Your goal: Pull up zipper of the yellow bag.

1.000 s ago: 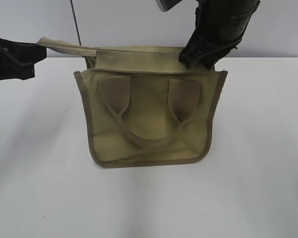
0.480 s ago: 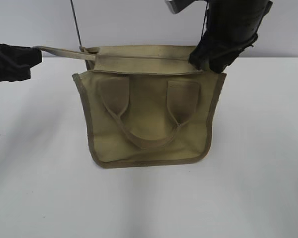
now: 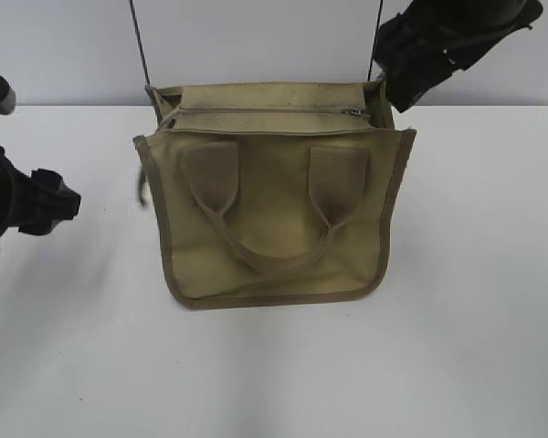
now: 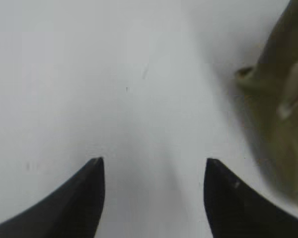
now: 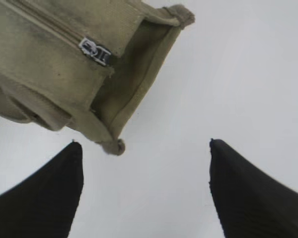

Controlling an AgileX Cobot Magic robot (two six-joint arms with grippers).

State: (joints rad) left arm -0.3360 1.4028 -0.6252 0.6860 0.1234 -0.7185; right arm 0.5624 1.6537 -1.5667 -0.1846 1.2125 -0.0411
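Observation:
The yellow bag (image 3: 274,214) lies on the white table with its handle strap on the front face. The zipper (image 3: 265,110) runs along the top panel, and its silvery slider (image 3: 354,112) sits at the right end; the slider also shows in the right wrist view (image 5: 95,51). My left gripper (image 4: 153,166) is open and empty over bare table, left of the bag (image 4: 283,114). My right gripper (image 5: 145,146) is open and empty, raised above the bag's right top corner (image 5: 64,59). In the exterior view the left gripper (image 3: 59,205) and the right gripper (image 3: 406,82) are both clear of the bag.
The white table (image 3: 274,365) spreads in front of and beside the bag. A grey wall (image 3: 256,46) stands behind. Two thin dark cables (image 3: 139,41) hang behind the bag's top corners.
My left gripper has let go of the strap it held stretched leftward and dropped down to the left. My right gripper has released the zipper slider and risen. The zipper now shows.

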